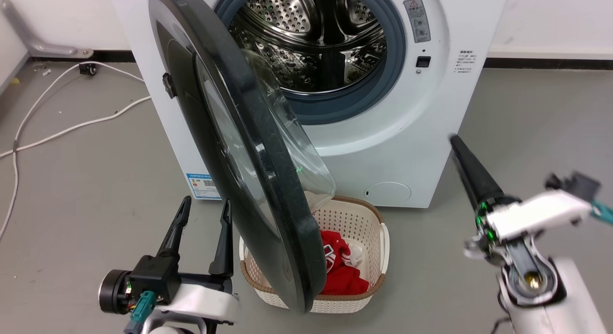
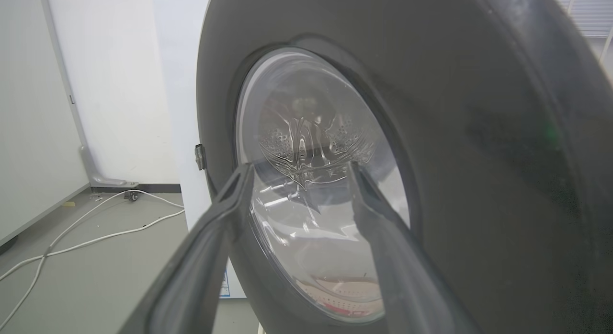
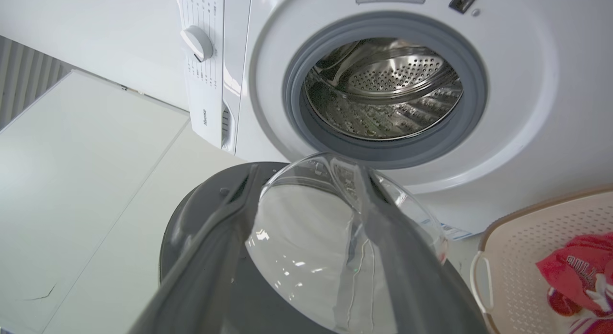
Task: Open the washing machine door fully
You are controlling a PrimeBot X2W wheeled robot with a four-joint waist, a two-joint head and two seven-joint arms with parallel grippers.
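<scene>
The white washing machine [image 1: 407, 123] has its steel drum [image 1: 311, 37] exposed. The black washing machine door [image 1: 249, 147] stands swung out, edge-on to the head view, with its clear glass bowl [image 1: 306, 156] bulging to the right. My left gripper [image 1: 206, 202] is open at the door's outer face, low down. In the left wrist view this gripper [image 2: 299, 166] frames the door [image 2: 479, 180] window. My right gripper [image 1: 457, 144] hangs apart to the right of the door. In the right wrist view this gripper [image 3: 306, 171] is open and faces the door's [image 3: 206, 214] inner side.
A cream laundry basket [image 1: 378, 238] with red clothing [image 1: 340, 267] sits on the floor under the door's lower edge. White cables [image 1: 72, 128] trail across the grey floor at the left. A white wall runs behind the machine.
</scene>
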